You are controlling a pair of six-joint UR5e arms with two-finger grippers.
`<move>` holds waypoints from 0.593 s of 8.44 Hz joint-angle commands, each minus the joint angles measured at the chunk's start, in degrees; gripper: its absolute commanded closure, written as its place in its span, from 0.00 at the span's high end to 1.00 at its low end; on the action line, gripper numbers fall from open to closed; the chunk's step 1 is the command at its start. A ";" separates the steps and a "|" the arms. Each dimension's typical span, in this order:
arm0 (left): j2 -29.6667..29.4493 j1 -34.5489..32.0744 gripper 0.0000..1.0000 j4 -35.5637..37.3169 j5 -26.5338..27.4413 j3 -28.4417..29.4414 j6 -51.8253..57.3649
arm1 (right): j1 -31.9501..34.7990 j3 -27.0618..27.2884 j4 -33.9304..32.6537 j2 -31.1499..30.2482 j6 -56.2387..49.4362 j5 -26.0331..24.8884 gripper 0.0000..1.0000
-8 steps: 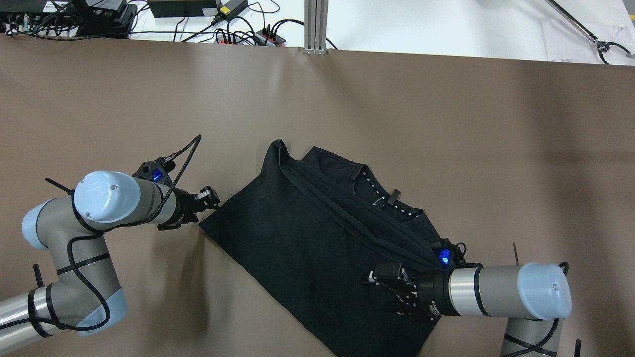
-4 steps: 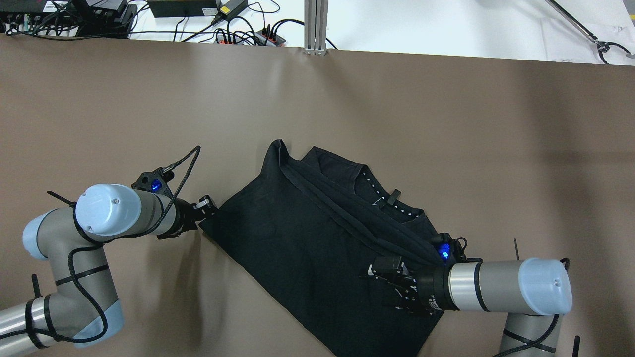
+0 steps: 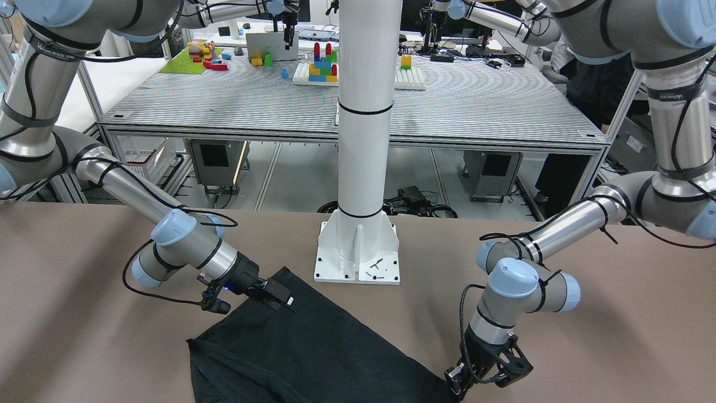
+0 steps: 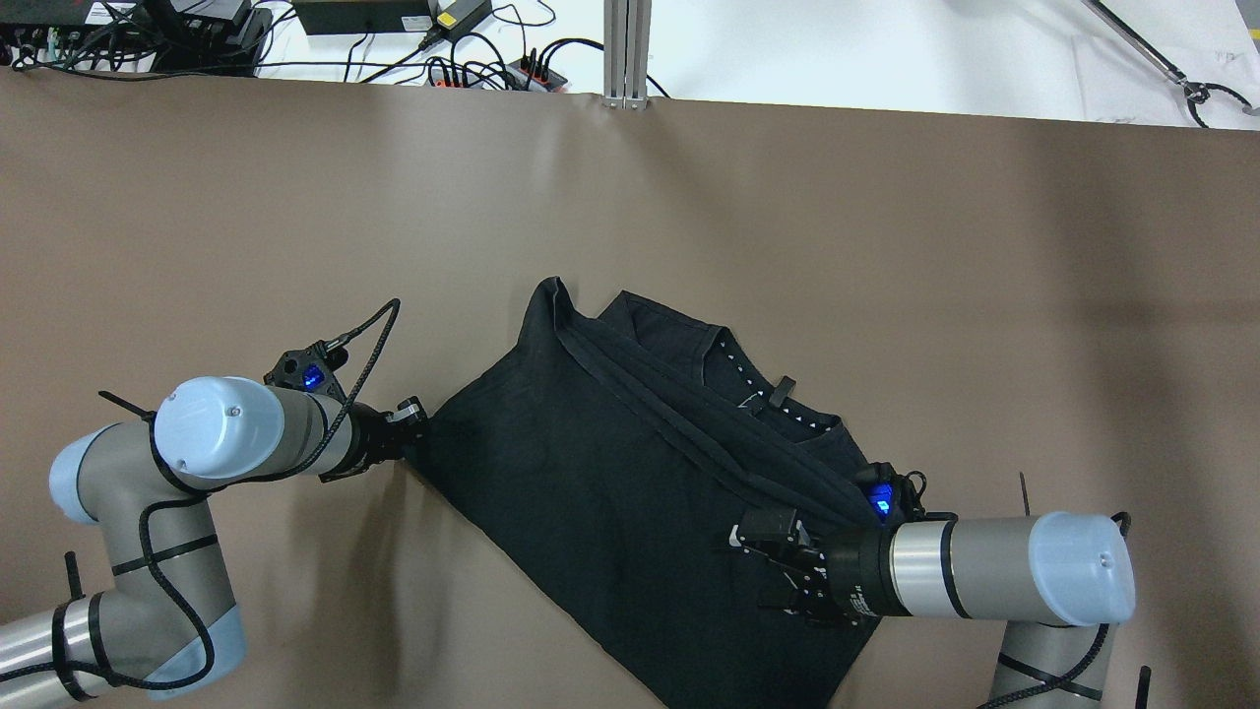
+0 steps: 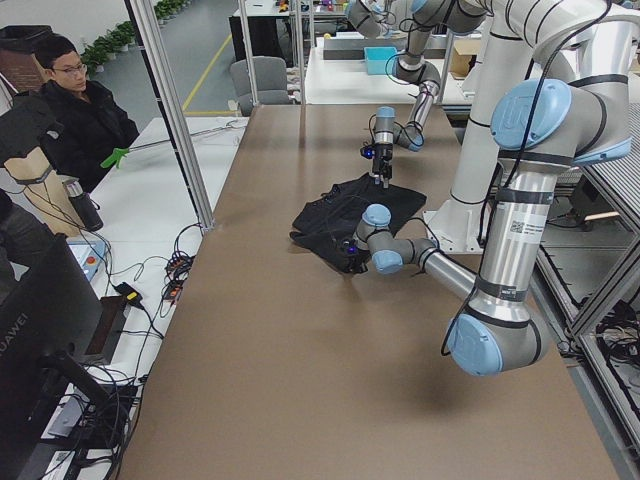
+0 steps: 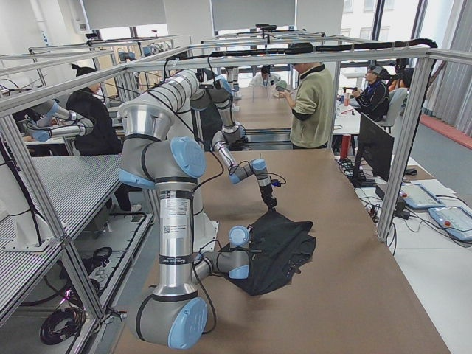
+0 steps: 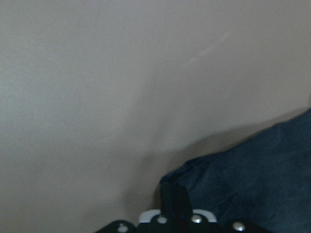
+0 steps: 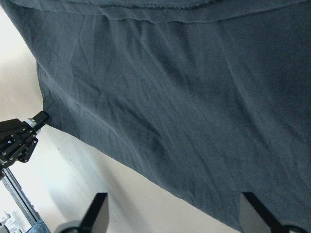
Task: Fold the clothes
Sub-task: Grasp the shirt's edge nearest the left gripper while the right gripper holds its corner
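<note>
The black garment (image 4: 591,473) lies partly folded on the brown table, with its collar toward the far right; it also shows in the front view (image 3: 313,352). My left gripper (image 4: 411,427) is low at the garment's left corner. In the left wrist view its fingers (image 7: 175,199) are together on the edge of the fabric (image 7: 262,179). It shows at the bottom right of the front view (image 3: 456,386). My right gripper (image 4: 763,566) hovers open over the garment's right part. Its two fingers stand wide apart in the right wrist view (image 8: 175,218) above the fabric (image 8: 170,97).
The white pillar's base plate (image 3: 358,252) stands on the table just behind the garment. Cables and power strips (image 4: 443,49) lie past the table's far edge, beside an aluminium post (image 4: 627,49). An operator (image 5: 75,110) sits off the far side.
My left gripper has moved toward the near edge and down onto the garment's left corner. My right gripper has shifted slightly and stays open over the fabric.
</note>
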 commanded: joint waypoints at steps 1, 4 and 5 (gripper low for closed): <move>-2.16 -4.61 0.00 1.01 -0.47 0.51 6.09 | -0.01 -0.06 -0.01 0.01 0.04 -0.08 0.95; -27.91 -16.04 0.00 0.57 -7.39 28.18 9.03 | 0.08 -0.15 -0.10 0.01 0.04 -0.09 0.95; -37.93 -18.51 0.00 0.65 -8.55 39.60 9.39 | 0.17 -0.15 -0.10 0.01 0.04 -0.26 0.95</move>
